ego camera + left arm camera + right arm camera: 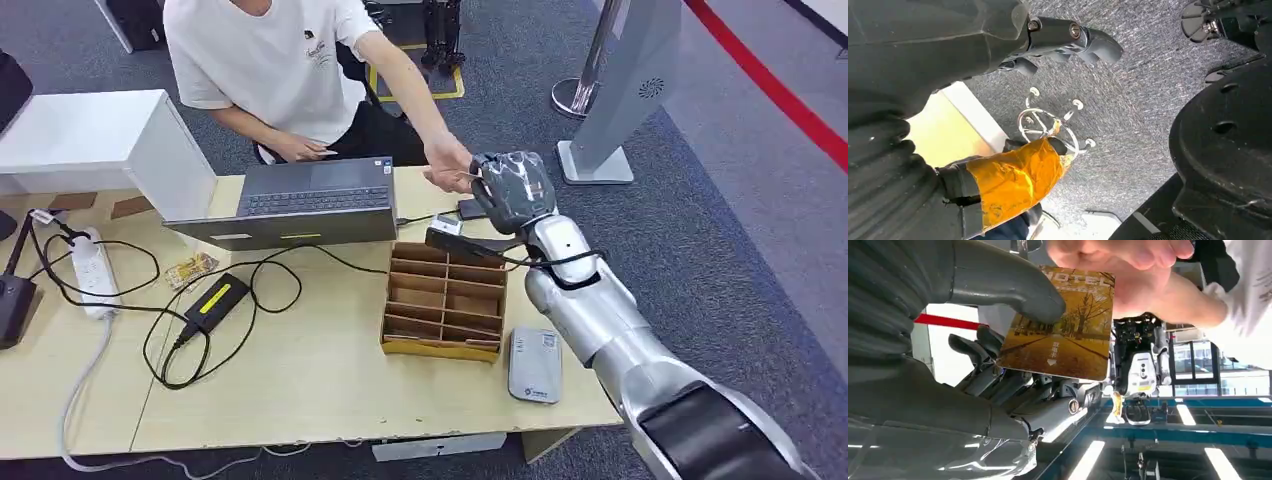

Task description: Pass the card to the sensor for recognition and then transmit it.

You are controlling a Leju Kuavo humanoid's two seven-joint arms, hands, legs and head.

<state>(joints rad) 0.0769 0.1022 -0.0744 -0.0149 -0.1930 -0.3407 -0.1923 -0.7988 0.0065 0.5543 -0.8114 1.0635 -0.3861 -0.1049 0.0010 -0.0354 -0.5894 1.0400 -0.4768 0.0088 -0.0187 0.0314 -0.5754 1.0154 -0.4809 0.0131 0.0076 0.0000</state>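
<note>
right hand [998,340] pinches card [1060,325]; person's hand [1128,270] grips far edge.

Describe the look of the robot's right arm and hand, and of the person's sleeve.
The right arm is a run of rounded silver shells with a black segment nearest the body and a black cable looped around it near the wrist. The right hand has a glossy grey back; the right wrist view shows its ribbed grey cover, thick grey thumb and darker fingers. The person wears a white short-sleeved T-shirt with a small chest print.
</note>
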